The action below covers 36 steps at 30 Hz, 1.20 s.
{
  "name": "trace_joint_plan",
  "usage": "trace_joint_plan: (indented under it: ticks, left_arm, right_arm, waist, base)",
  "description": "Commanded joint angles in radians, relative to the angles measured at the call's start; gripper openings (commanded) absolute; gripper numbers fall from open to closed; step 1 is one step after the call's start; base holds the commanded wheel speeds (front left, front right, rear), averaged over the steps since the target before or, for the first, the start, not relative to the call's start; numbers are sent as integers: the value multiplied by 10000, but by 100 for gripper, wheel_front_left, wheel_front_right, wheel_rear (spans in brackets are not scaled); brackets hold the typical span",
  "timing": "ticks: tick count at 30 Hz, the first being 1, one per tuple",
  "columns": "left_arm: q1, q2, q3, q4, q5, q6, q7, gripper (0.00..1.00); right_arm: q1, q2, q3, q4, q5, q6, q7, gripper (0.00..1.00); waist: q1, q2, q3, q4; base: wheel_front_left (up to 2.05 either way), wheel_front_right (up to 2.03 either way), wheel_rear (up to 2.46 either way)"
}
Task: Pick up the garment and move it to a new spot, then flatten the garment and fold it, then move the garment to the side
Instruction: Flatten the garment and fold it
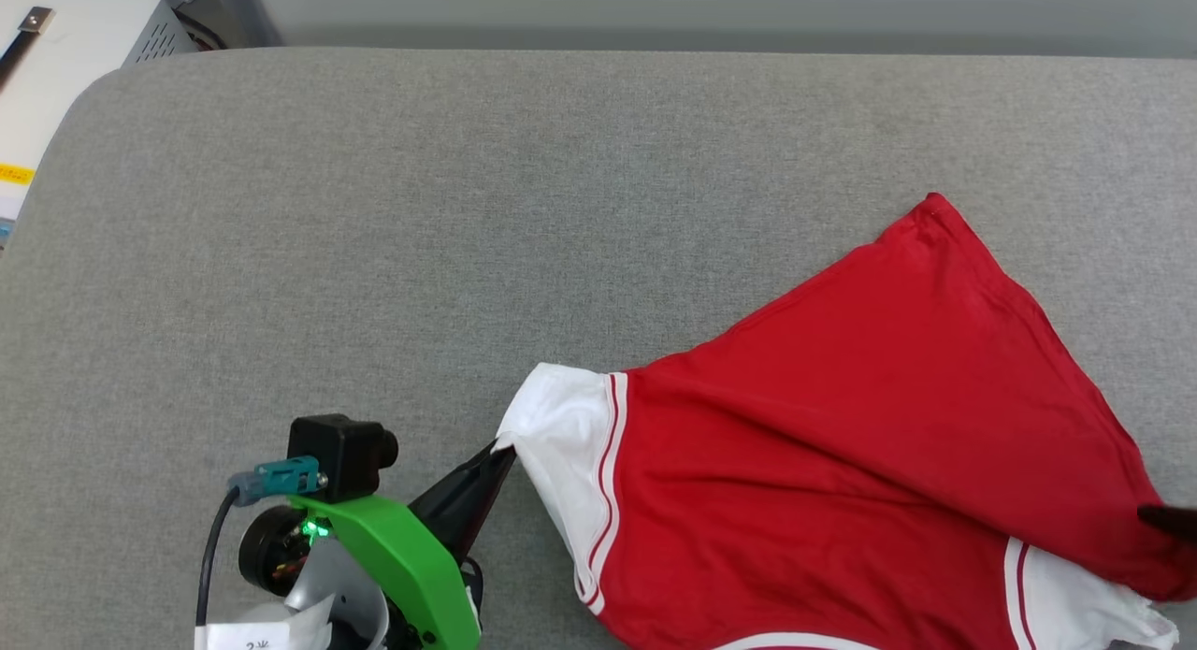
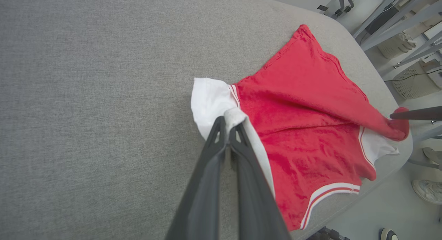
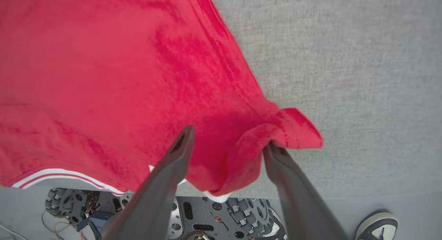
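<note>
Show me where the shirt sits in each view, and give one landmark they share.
Head view: shirt at lower right, cut by the bottom edge.
Left wrist view: centre to right, white sleeve pinched in the left pincer.
Right wrist view: upper left, draping between the right pincer's open fingers.
Shared landmark: the shirt's bunched red corner at the right pincer.

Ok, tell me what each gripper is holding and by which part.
The left gripper is shut on the shirt, pinching the edge of its white sleeve. The right gripper is open; a red corner lies loose between its fingers.
</note>
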Motion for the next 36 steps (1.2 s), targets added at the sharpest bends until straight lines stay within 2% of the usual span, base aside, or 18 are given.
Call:
trace_joint_plan:
  ticks: [1, 5, 10, 17, 23, 36]
  left_arm:
    - [-214, 76, 30, -129, 145, -11, -14, 0]
    - [-387, 187, 43, -444, 316, 50, 60, 0]
    - [-635, 209, 23, -774, 487, 94, 154, 0]
    - [-1037, 30, -65, -1019, 676, 35, 182, 0]
    - [-1290, -197, -191, -979, 773, -119, 112, 0]
    - [-1547, -523, -416, -794, 839, -345, 14, 0]
  right_arm:
    - [-428, -117, 137, -369, 217, -6, 215, 100]
    - [-1426, -340, 497, -1221, 373, -6, 738, 100]
    - [-2969, -251, 1141, -1255, 132, -6, 1096, 100]
    - [-4814, -131, 1819, 159, -674, -6, 1075, 100]
    - [-5794, -277, 2019, 1457, -1183, -6, 506, 100]
    - [-6085, -619, 2722, 3283, -1561, -6, -472, 100]
  waist:
    - [1, -1, 160, 76]
    - [1, -1, 538, 296]
    - [1, -1, 1104, 691]
    - [1, -1, 1952, 1430]
    - [1, -1, 2400, 1916]
    - [1, -1, 2675, 2251]
  base:
    - [0, 0, 0]
    - [0, 0, 0]
    - [0, 0, 0]
    - [0, 0, 0]
    - [0, 0, 0]
    - [0, 0, 0]
